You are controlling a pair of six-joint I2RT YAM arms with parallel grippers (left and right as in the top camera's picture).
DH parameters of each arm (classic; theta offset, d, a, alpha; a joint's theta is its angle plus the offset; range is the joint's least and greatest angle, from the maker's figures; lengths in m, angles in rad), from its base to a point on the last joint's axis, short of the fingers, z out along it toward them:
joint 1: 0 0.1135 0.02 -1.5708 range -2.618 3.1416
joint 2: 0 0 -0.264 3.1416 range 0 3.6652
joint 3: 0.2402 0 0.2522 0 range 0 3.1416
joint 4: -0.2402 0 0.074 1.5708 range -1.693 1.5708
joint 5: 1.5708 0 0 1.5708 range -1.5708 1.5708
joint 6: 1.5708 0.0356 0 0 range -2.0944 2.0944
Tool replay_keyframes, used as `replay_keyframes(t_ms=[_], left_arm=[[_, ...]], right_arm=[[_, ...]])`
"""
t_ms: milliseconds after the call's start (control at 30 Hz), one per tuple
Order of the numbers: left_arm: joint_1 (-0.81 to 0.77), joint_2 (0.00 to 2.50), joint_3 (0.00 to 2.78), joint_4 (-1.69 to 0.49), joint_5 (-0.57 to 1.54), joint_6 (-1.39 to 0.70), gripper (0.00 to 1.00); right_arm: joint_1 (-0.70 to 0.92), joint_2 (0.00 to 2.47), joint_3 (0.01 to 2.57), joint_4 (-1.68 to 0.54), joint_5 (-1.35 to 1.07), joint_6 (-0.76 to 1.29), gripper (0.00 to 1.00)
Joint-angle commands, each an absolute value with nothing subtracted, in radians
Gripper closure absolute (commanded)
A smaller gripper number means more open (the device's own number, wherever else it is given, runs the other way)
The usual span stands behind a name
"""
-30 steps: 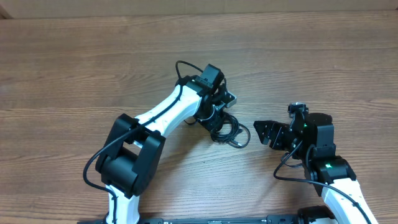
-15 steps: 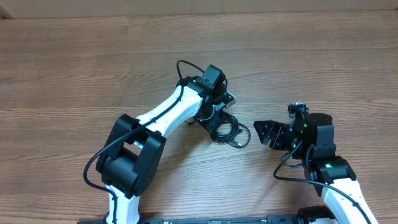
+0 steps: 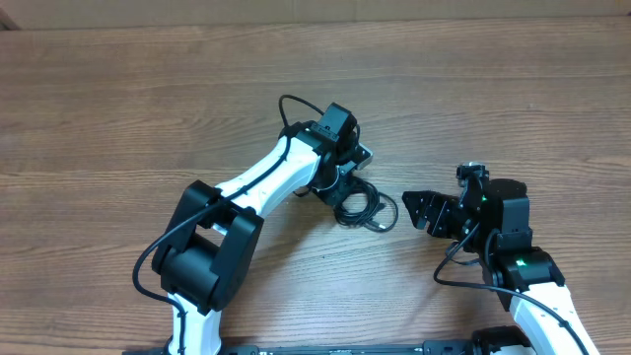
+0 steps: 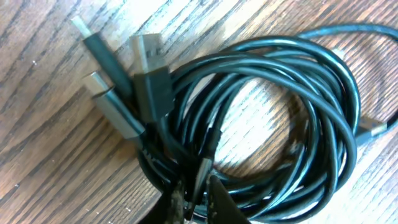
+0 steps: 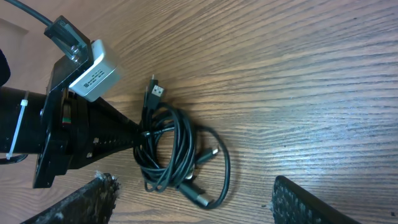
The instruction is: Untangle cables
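The cables (image 3: 361,207) lie in one tangled coil on the bench (image 3: 148,99), near its middle, between the two arms. The left fingers (image 3: 345,190) are down on the coil's left edge. In the left wrist view these fingers (image 4: 177,208) stand narrow, nearly together, pinching a thin strand of the cables (image 4: 186,99) at the rim of the coil. Several plugs (image 4: 112,106) fan out from the bundle on the side by the grip, three of them silver-tipped and lying flat on the wood. The rest of the cord runs round in overlapping loops to the right.

The right fingers (image 3: 424,200) are near the coil on its right side, apart from it and pointing toward it. In the right wrist view they (image 5: 102,196) stand wide, with nothing between them. The cables (image 5: 147,158) lie ahead of them on the bench, with one plug sticking up past the coil's far edge.
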State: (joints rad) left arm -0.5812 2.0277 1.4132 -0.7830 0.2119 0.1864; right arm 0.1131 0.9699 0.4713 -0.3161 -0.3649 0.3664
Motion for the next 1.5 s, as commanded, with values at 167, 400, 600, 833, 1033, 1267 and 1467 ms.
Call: replay_keyframes(t_ms=[167, 400, 600, 833, 1033, 1267, 1467], left_arm=[[-0.582, 2.036, 1.409, -0.79, 0.166, 0.134, 0.96], [-0.533, 1.944, 1.448, -0.87, 0.104, 0.044, 0.96], [-0.516, 1.784, 1.464, -0.925, 0.258, 0.076, 0.96], [-0.517, 1.649, 1.464, -1.037, 0.382, 0.107, 0.96], [-0.517, 1.579, 1.464, -1.102, 0.648, 0.257, 0.96], [-0.517, 1.51, 1.464, -1.027, 0.619, 0.296, 0.96], [-0.517, 1.517, 1.463, -1.001, 0.596, 0.264, 0.96]], right_arm=[[0.118, 0.967, 0.501, -0.321, -0.356, 0.367, 0.22], [0.118, 0.967, 0.501, -0.321, -0.322, 0.367, 0.22], [0.118, 0.967, 0.501, -0.315, -0.279, 0.366, 0.22], [0.118, 0.967, 0.501, -0.316, -0.305, 0.338, 0.2], [0.119, 0.967, 0.501, -0.285, -0.469, 0.226, 0.17], [0.133, 0.967, 0.501, -0.286, -0.513, 0.192, 0.16], [0.183, 0.968, 0.501, -0.293, -0.514, 0.194, 0.19]])
